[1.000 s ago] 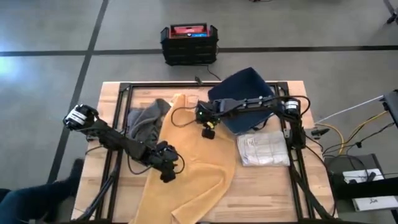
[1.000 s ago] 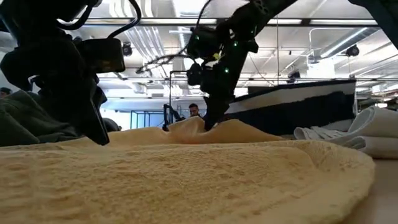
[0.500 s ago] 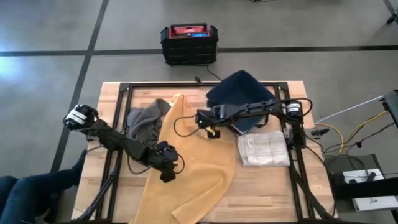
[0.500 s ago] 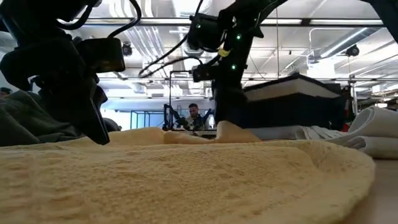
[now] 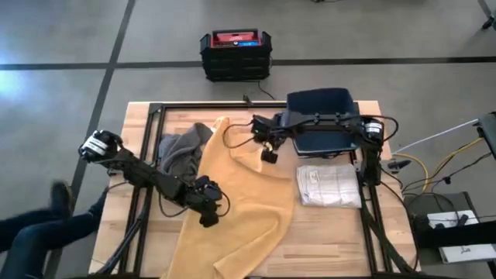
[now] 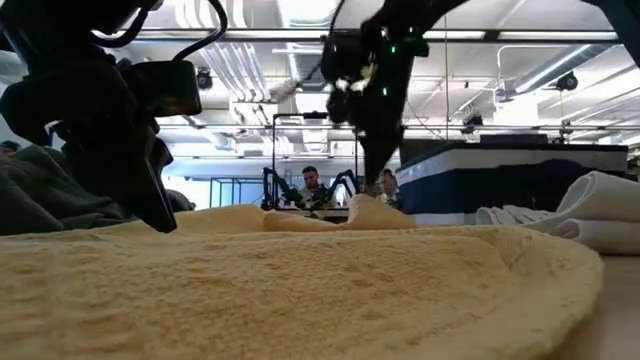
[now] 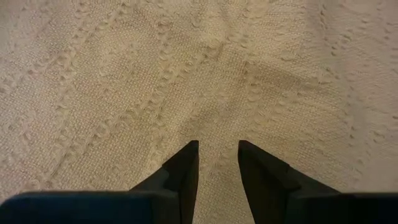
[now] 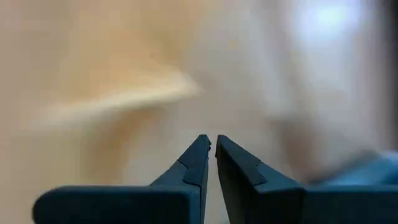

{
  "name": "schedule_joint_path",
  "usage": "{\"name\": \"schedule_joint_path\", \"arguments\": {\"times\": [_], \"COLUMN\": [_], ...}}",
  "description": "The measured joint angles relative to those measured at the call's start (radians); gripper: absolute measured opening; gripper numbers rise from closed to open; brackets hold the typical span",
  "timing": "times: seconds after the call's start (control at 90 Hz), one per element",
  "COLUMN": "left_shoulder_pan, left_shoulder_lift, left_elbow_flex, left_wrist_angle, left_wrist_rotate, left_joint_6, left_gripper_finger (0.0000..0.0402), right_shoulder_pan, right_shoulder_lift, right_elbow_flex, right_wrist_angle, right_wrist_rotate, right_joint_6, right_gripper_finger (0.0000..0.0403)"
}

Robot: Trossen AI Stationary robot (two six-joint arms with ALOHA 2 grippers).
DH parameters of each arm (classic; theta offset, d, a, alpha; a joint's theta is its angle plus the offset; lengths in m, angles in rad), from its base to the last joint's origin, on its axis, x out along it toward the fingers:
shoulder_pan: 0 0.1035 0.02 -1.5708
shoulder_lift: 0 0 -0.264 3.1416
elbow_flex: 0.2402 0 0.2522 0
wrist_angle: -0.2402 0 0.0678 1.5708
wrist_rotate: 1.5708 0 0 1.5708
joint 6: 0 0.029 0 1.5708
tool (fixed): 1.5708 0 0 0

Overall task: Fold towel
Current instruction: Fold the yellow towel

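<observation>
A yellow towel (image 5: 240, 201) lies spread from the table's far middle to its near edge. My left gripper (image 5: 208, 217) stands on the towel's left part, fingers pointing down, open on the cloth (image 7: 216, 93). My right gripper (image 5: 269, 156) hangs shut over the towel's far right part, just above a small raised ridge (image 6: 372, 208). Its wrist view shows nothing between its fingertips (image 8: 212, 140). My left gripper comes down on the yellow towel from above, close to its left edge. The cloth (image 7: 217, 134) lies flat beneath the narrow gap between the two fingertips. The towel stays flat on the table. Of my right gripper, I cannot tell whether its tips touch the ridge.
A grey towel (image 5: 182, 151) lies bunched at the far left. A dark blue bin stands at the far right under my right arm. A folded white towel (image 5: 329, 186) lies nearer on the right. A black-and-red crate (image 5: 236, 54) stands on the floor beyond. A person's legs (image 5: 39, 232) show at the left.
My right gripper has gone toward the table's right and far edges, staying shut. The dark blue bin under its arm has gone from tilted to standing level. The yellow ridge below the gripper has shifted right.
</observation>
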Motion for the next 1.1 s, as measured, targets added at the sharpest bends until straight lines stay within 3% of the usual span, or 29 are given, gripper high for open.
{"name": "schedule_joint_path", "arguments": {"times": [0.111, 0.222, 0.356, 0.667, 0.833, 0.911, 1.044, 1.1], "left_shoulder_pan": [0.000, 0.000, -0.002, -0.012, -0.013, -0.013, -0.013, -0.014], "left_shoulder_lift": [0.000, 0.000, 0.000, 0.102, 0.161, 0.156, 0.113, 0.089], "left_elbow_flex": [0.000, 0.000, -0.001, -0.002, 0.003, 0.002, -0.006, -0.006], "left_wrist_angle": [0.002, 0.004, 0.008, -0.045, -0.024, -0.024, -0.023, -0.024], "left_wrist_rotate": [-0.001, -0.017, -0.018, 0.091, 0.117, 0.118, 0.101, 0.091], "left_joint_6": [0.005, 0.006, -0.003, -0.133, -0.163, -0.163, -0.142, -0.131], "left_gripper_finger": [0.0098, 0.0098, 0.0098, 0.0098, 0.0098, 0.0098, 0.0098, 0.0098], "right_shoulder_pan": [0.036, 0.066, 0.069, -0.017, -0.088, -0.096, -0.050, -0.027], "right_shoulder_lift": [-0.001, 0.034, 0.107, 0.163, 0.162, 0.150, 0.104, 0.102], "right_elbow_flex": [-0.003, -0.014, -0.028, -0.027, -0.027, -0.028, -0.026, -0.026], "right_wrist_angle": [0.001, 0.039, 0.111, 0.116, 0.099, 0.087, 0.133, 0.157], "right_wrist_rotate": [-0.132, -0.130, -0.033, 0.378, 0.416, 0.342, -0.015, -0.101], "right_joint_6": [0.034, 0.036, 0.050, 0.082, 0.135, 0.128, 0.039, 0.016], "right_gripper_finger": [0.0018, 0.0018, 0.0018, 0.0018, 0.0018, 0.0018, 0.0018, 0.0018]}}
